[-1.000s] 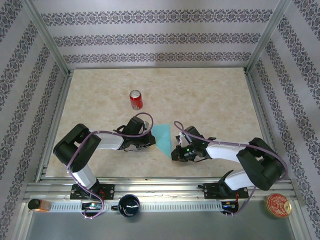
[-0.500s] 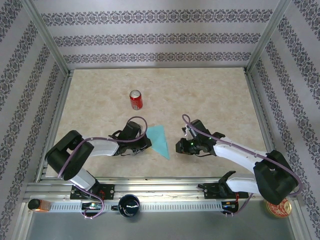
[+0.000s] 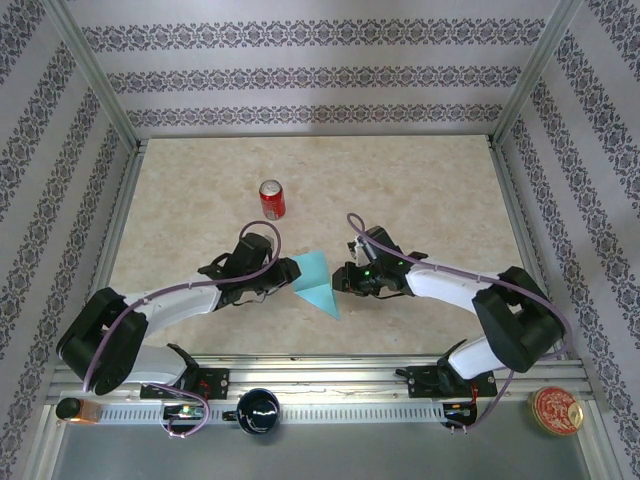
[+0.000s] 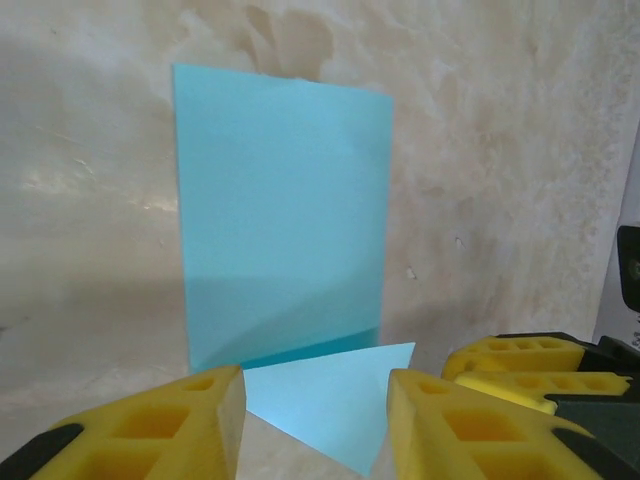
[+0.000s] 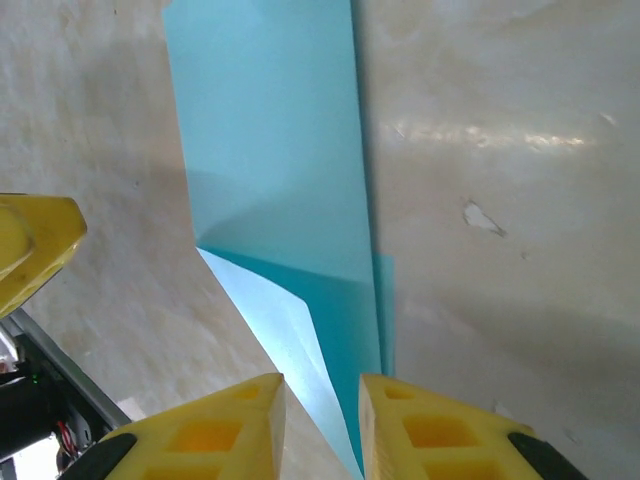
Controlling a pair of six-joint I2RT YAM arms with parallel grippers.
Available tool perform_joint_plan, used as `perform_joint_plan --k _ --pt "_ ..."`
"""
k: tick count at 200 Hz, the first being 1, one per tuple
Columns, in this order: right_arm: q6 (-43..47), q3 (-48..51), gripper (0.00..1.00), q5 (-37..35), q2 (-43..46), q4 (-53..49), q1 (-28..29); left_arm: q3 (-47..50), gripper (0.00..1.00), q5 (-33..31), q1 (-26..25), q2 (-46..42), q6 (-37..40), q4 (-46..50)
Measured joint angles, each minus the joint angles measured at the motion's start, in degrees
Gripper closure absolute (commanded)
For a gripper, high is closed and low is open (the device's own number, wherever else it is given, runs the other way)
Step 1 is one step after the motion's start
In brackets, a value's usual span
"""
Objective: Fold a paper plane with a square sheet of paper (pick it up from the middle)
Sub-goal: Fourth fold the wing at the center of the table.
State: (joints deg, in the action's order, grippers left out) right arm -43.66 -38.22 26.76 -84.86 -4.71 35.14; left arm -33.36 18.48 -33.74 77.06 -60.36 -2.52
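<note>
The folded blue paper (image 3: 315, 281) lies on the desk (image 3: 430, 200) between the two tools. The left tool (image 3: 292, 271) stands partly open at a folded corner. The right tool (image 3: 342, 280) is narrowly open, with the paper's tip between its jaws.

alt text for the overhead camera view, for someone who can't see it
A partly folded turquoise paper sheet lies on a beige table between two robot arms, the left gripper and right gripper reaching in at its opposite sides. A red can stands upright beyond the left gripper, apart from the paper.
</note>
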Motion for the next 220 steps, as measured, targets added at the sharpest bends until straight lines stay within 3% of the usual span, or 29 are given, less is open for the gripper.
perform_joint_plan --k 42,117,220 --pt "-1.2 -0.5 0.76 2.4 -4.8 3.6 0.0 0.0 0.57 4.2 2.5 2.1 0.8 0.0" --pt "-1.5 -1.0 0.96 5.3 -6.2 6.9 -0.3 0.0 0.6 9.0 3.8 5.6 1.1 -1.0" --pt "-3.8 3.1 0.98 10.3 -0.6 14.2 -2.2 0.0 0.55 14.5 9.4 8.0 1.4 -3.6"
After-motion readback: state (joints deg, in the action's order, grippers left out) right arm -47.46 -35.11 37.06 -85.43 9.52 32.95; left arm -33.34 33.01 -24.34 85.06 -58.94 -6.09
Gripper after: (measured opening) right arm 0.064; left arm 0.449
